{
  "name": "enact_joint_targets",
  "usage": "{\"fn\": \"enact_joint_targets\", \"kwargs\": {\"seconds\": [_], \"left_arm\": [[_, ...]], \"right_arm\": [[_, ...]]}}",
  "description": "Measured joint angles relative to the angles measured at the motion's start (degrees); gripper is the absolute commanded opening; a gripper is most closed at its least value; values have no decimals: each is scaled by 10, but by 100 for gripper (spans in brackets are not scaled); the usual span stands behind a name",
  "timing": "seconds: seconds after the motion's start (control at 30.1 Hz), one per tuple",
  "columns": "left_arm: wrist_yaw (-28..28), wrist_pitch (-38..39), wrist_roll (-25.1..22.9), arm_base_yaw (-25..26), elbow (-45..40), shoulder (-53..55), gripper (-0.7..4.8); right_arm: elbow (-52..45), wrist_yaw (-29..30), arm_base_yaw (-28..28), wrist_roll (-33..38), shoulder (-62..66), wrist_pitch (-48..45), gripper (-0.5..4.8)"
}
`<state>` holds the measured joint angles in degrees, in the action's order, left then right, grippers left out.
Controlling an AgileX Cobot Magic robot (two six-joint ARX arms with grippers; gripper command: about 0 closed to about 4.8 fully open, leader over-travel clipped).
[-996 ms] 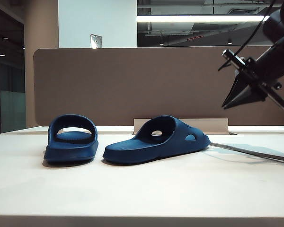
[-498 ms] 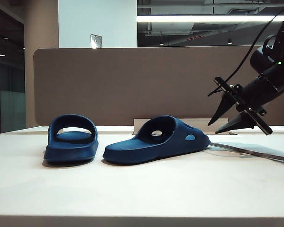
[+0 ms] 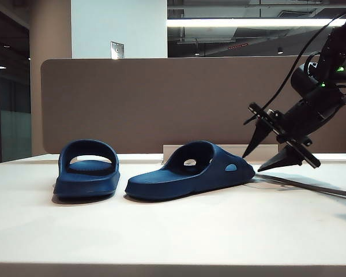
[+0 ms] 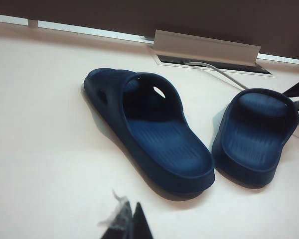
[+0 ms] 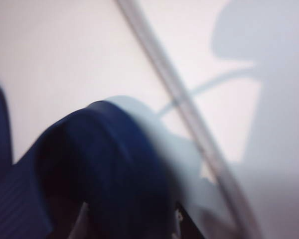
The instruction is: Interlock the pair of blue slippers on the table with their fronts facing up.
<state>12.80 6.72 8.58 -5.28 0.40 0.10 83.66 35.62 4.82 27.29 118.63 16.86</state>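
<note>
Two blue slippers stand soles down and apart on the cream table [image 3: 173, 231]. One [image 3: 86, 170] is seen end-on at the left; the other [image 3: 190, 172] is side-on, its toe pointing right. My right gripper [image 3: 252, 164] is open just right of that toe, one finger above it and one near the tabletop. The right wrist view shows a blurred blue slipper end [image 5: 114, 164] between the right gripper's [image 5: 133, 219] spread fingers; contact cannot be told. The left wrist view shows both slippers [image 4: 149, 124] [image 4: 259, 134] beyond my shut, empty left gripper [image 4: 132, 204].
A brown divider panel [image 3: 161, 104] stands along the table's back. A white cable tray [image 3: 219, 151] sits at its foot, behind the side-on slipper. A grey cable [image 3: 305, 184] runs across the table to the right, under the right gripper.
The right gripper has come down and left to the side-on slipper's toe, and its jaws have spread open. Both slippers are where they were.
</note>
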Motion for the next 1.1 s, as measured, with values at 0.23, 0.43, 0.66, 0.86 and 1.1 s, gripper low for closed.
{"fn": "enact_joint_targets", "kwargs": {"seconds": [0.23,0.43,0.66,0.86,1.1], "left_arm": [[0,0,0,0,0,0,-5],[0,0,0,0,0,0,-5],[0,0,0,0,0,0,-5],[0,0,0,0,0,0,-5],[0,0,0,0,0,0,-5]], "right_arm": [[0,-12,-1,-14,3,6,221],[1,-9,-1,-15,18,0,223],[1,0,-2,-15,21,-10,224],[1,1,-2,-15,21,-11,224],[1,20,-1,-19,21,-17,224]]}}
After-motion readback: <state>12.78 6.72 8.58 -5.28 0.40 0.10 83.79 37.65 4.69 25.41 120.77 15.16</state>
